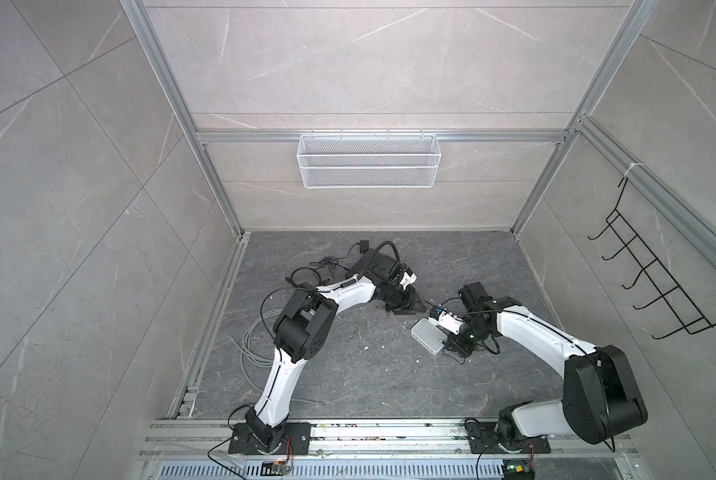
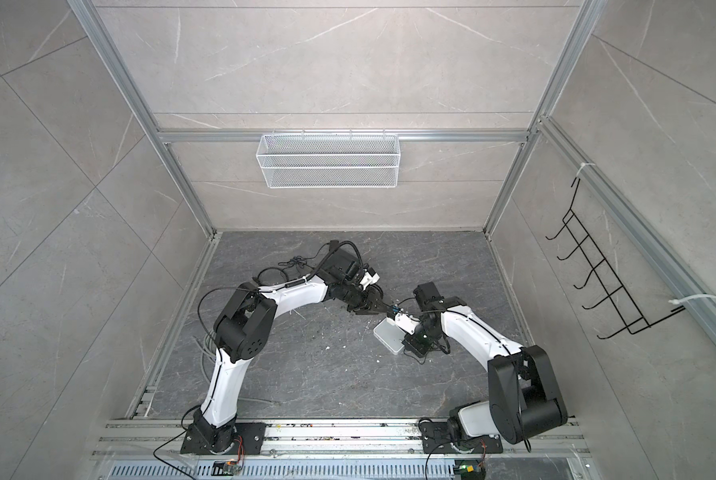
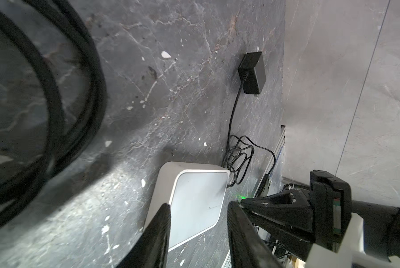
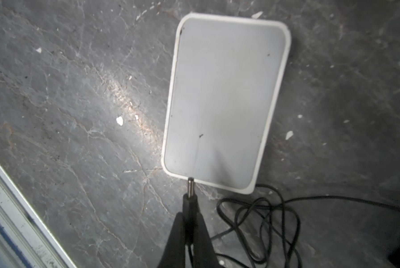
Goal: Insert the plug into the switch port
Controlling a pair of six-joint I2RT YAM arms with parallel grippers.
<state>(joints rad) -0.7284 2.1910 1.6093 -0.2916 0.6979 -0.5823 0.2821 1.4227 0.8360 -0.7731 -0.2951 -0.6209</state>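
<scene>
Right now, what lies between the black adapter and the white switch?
A thin black cord, bunched in loops beside the switch, as the left wrist view shows.

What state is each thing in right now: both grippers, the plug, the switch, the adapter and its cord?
Switch: lying flat on the floor.
Plug: tip at the switch's edge, metal barrel mostly still showing.
Right gripper: shut on the plug.
Left gripper: open, holding nothing.
Adapter: lying loose on the floor.
Cord: tangled in loops beside the switch.
</scene>
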